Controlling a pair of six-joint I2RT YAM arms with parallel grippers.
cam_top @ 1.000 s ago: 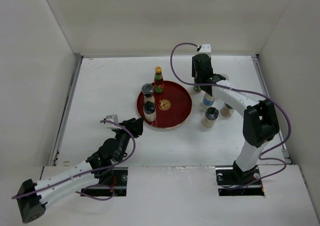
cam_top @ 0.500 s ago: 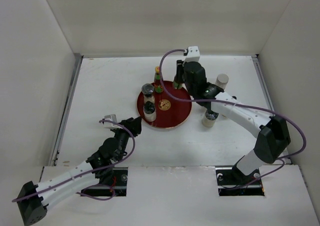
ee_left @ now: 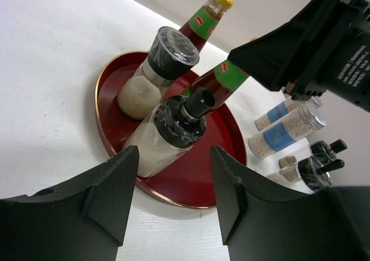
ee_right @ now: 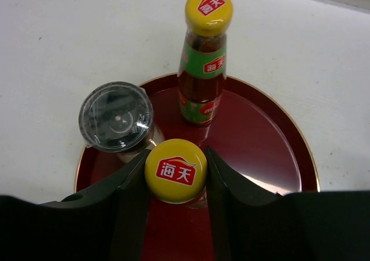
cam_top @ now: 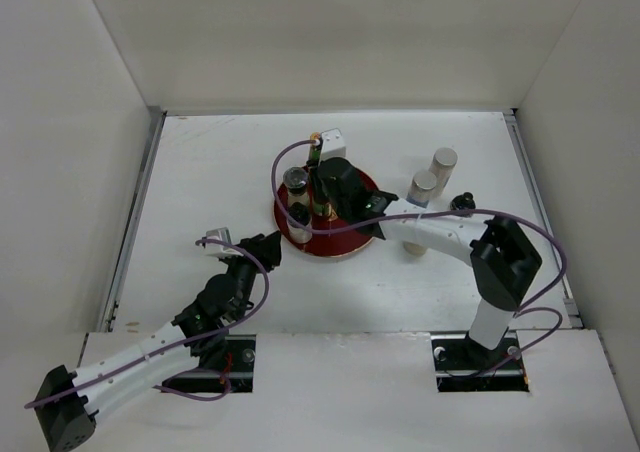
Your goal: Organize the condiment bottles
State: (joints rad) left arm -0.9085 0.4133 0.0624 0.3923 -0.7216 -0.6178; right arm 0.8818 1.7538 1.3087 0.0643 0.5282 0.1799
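Currently the right gripper (ee_right: 176, 174) is clamped on a sauce bottle (ee_right: 176, 170), upright over the red tray (ee_right: 254, 140). Just beyond its fingers stand a second sauce bottle (ee_right: 205, 59) and two shaker jars (ee_right: 115, 118). The left gripper (ee_left: 170, 163), part-open and empty, faces them. The other shaker jars (ee_left: 286, 131), off-tray to its right, apparently await sorting.

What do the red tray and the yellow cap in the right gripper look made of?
The red tray: probably lacquered or plastic, glossy, light reflects off it; the yellow cap: likely plastic, smooth with soft sheen and printed red label.
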